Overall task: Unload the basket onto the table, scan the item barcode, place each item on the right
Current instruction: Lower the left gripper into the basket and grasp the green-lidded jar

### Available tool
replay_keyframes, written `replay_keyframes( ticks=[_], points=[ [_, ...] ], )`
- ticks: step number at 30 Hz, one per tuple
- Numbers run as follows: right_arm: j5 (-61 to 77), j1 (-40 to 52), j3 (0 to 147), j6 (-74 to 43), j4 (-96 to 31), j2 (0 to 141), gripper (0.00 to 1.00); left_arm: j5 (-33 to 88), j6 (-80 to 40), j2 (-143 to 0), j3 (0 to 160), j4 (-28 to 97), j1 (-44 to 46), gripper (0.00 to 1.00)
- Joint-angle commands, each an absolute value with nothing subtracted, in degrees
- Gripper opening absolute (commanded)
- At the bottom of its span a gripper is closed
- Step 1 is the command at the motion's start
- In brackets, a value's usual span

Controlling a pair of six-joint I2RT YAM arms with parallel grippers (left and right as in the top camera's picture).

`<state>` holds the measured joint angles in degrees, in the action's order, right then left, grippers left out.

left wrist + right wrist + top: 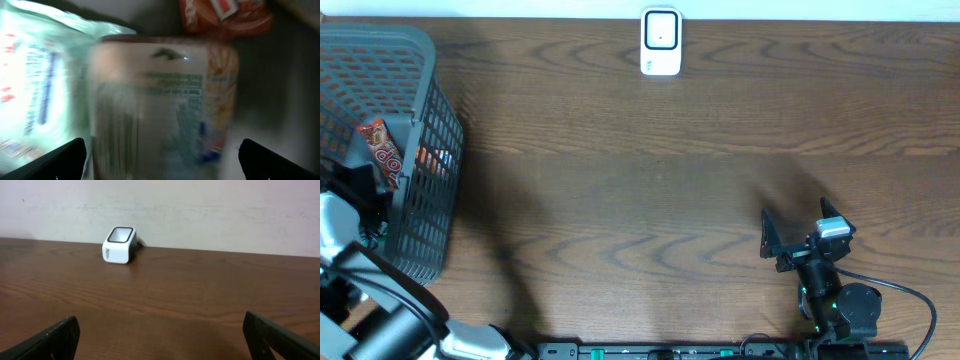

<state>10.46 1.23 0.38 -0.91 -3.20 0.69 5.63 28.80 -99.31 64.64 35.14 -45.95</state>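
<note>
A: Filling the left wrist view, closest of all: a blurred pack [160, 100] with green print, lying inside the grey basket [420, 150] at the left end of the table [620, 180].
B: Being squeezed by the left gripper [162, 157]?
A: Not squeezing anything. Hanging wide open, fingers flanking the pack, one standing clear of it. Touching on the other side? Hard telling through the blur.
B: And looking further right?
A: Sitting at the far edge, mid-table: the white scanner [661, 42]. Resting near the front right: the right gripper [798, 240], gaping fully, holding nothing, facing the scanner from well apart.
</note>
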Motion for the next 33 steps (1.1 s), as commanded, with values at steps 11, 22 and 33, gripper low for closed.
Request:
replay_keyframes(
  ticks=[11, 22, 33],
  points=[
    [10.1, 1.5, 0.3, -1.7, -3.5, 0.4, 0.99, 4.1, 30.7, -103.3, 64.0, 31.3, -45.9, 0.98],
    [10.1, 1.5, 0.3, -1.7, -3.5, 0.4, 0.99, 8.6, 26.2, -103.9, 64.0, 29.4, -45.9, 0.98],
    [10.1, 1.5, 0.3, -1.7, -3.5, 0.4, 0.99, 8.6, 24.3, -103.7, 64.0, 31.0, -45.9, 0.65]
  ],
)
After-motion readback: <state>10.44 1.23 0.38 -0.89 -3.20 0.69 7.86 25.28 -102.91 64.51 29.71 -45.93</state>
